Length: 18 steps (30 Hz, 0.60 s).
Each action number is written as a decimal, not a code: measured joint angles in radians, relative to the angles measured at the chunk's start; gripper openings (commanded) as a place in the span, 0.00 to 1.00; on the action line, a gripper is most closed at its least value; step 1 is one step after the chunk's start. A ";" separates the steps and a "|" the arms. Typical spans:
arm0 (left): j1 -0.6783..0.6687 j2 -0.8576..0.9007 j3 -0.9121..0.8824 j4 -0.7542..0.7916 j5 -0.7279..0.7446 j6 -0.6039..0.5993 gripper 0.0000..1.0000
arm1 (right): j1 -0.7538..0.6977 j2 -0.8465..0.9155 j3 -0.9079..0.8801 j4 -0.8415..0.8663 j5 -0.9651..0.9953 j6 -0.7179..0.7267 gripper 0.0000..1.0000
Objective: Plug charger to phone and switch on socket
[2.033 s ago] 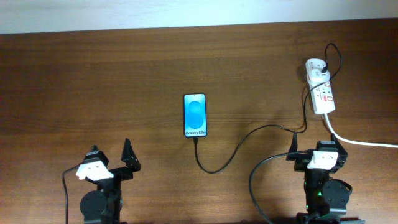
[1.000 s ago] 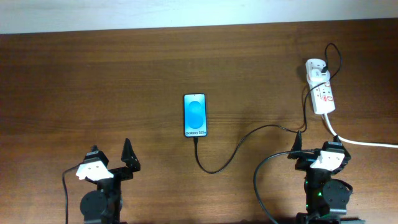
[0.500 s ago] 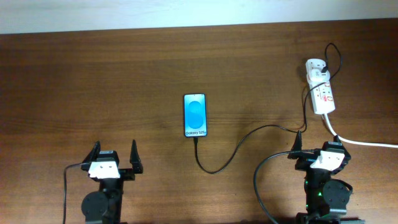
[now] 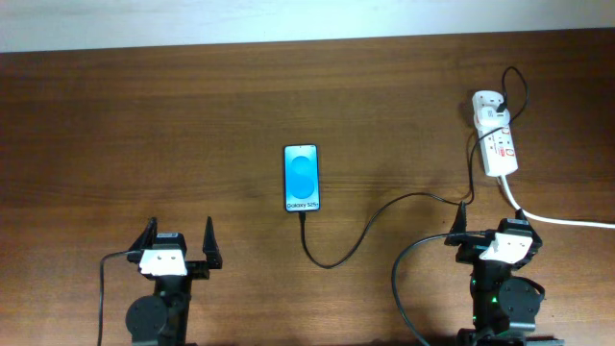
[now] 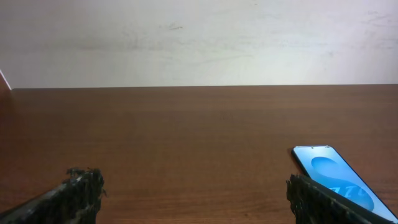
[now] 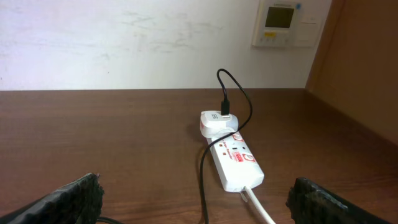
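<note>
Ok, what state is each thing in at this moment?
phone: screen lit, lying flat, charger tip at its bottom edge.
charger: slack loop on the table, far end in the adapter on the socket.
socket: adapter plugged in; switch position too small to tell.
left gripper: open, empty.
right gripper: open, empty.

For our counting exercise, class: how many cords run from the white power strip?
2. The thin black charger cable loops from the power strip's far end toward the phone; the thick white cord leaves its near end, heading right.
</note>
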 measured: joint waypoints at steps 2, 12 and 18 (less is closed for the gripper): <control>0.000 0.000 0.000 0.000 0.000 0.000 0.99 | 0.000 0.000 0.000 0.000 0.000 0.000 0.99; 0.000 0.000 0.000 0.000 0.000 0.000 0.99 | 0.000 0.000 0.000 0.000 0.000 0.000 0.99; 0.000 0.000 0.000 0.000 0.000 0.000 0.99 | 0.053 0.000 0.000 0.000 0.000 0.000 0.99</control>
